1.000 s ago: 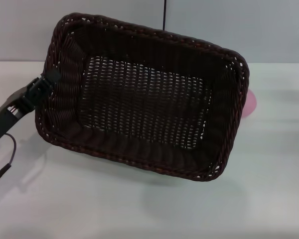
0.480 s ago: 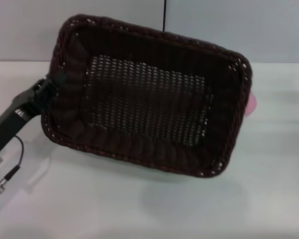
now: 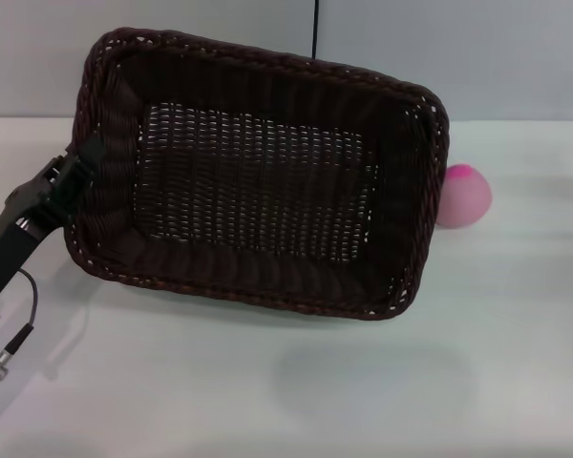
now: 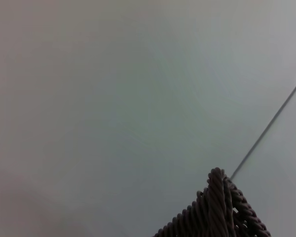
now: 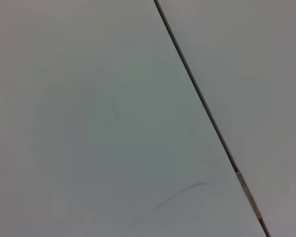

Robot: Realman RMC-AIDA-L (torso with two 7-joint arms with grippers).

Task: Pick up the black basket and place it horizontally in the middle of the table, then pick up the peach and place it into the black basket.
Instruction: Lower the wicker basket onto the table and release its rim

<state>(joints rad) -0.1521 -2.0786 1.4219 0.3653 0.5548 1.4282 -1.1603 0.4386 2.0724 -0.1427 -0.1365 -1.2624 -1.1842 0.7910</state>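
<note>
The black basket (image 3: 258,181) is held up above the white table (image 3: 267,401), tilted so its open inside faces me. My left gripper (image 3: 84,164) is shut on the basket's left short rim, its arm reaching in from the lower left. A piece of the braided rim (image 4: 217,217) shows in the left wrist view. The peach (image 3: 462,195), pale pink with a magenta patch on top, sits on the table just right of the basket. My right gripper is out of view.
A grey wall with a dark vertical seam (image 3: 316,29) stands behind the table. A thin cable with a plug (image 3: 5,353) hangs under the left arm. The basket's shadow (image 3: 363,382) lies on the table below it.
The basket has swung left and turned closer to level in my left gripper. The peach, mostly hidden behind the basket's right end before, now shows whole.
</note>
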